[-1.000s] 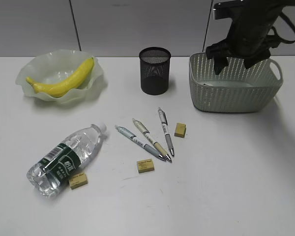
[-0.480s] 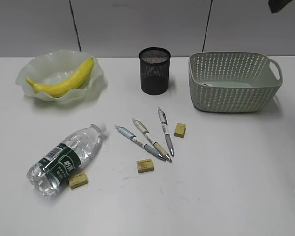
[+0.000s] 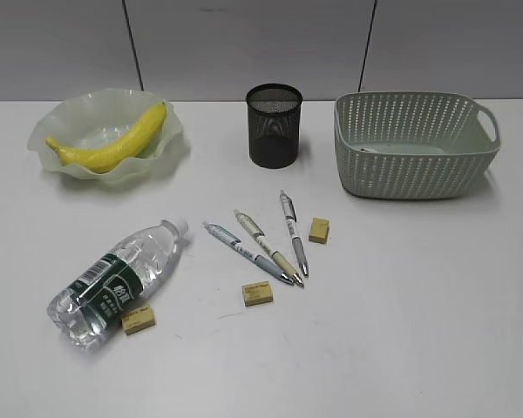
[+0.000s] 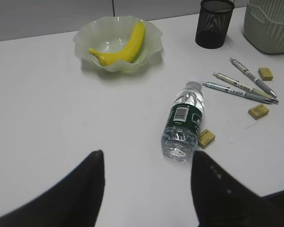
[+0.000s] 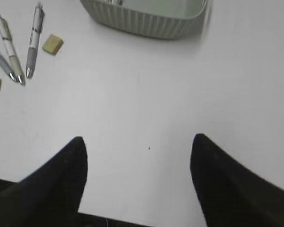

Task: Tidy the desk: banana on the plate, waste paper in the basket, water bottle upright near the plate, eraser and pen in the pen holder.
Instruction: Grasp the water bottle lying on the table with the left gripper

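Observation:
The banana lies in the plate at the back left. The water bottle lies on its side at the front left; it also shows in the left wrist view. Three pens and three erasers lie loose on the desk. The pen holder stands at the back middle, the basket to its right. A pale scrap shows low inside the basket. My left gripper is open and empty, short of the bottle. My right gripper is open and empty over bare desk.
Two other erasers lie at the front: one by the pen tips, one against the bottle's side. Neither arm shows in the exterior view. A grey panelled wall stands behind the desk.
My right arm hung over the basket a second ago; it has lifted up and out of the exterior view. Nothing on the desk has moved.

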You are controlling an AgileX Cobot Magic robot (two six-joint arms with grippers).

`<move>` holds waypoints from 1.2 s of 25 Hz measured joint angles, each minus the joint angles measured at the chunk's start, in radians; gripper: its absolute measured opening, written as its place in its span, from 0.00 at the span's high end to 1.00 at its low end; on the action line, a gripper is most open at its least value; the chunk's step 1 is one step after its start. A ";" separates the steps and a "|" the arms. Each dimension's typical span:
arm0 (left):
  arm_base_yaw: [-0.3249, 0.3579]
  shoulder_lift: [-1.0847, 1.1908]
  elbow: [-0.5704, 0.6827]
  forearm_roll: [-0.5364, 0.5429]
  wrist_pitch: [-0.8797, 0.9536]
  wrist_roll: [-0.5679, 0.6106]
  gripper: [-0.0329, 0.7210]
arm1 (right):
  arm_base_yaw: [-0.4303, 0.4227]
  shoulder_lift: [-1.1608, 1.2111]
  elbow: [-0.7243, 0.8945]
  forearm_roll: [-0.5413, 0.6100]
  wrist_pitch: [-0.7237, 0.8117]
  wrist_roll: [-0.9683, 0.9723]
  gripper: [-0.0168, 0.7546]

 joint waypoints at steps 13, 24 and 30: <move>0.000 0.000 0.000 -0.001 0.000 0.000 0.38 | 0.000 -0.786 0.520 0.087 -0.021 -0.055 0.28; -0.001 0.257 -0.068 -0.010 -0.323 0.000 0.38 | 0.007 -0.981 0.528 0.167 -0.023 -0.131 0.28; -0.002 0.725 -0.196 -0.186 -0.481 0.072 0.38 | 0.007 -0.984 0.528 0.168 -0.024 -0.132 0.28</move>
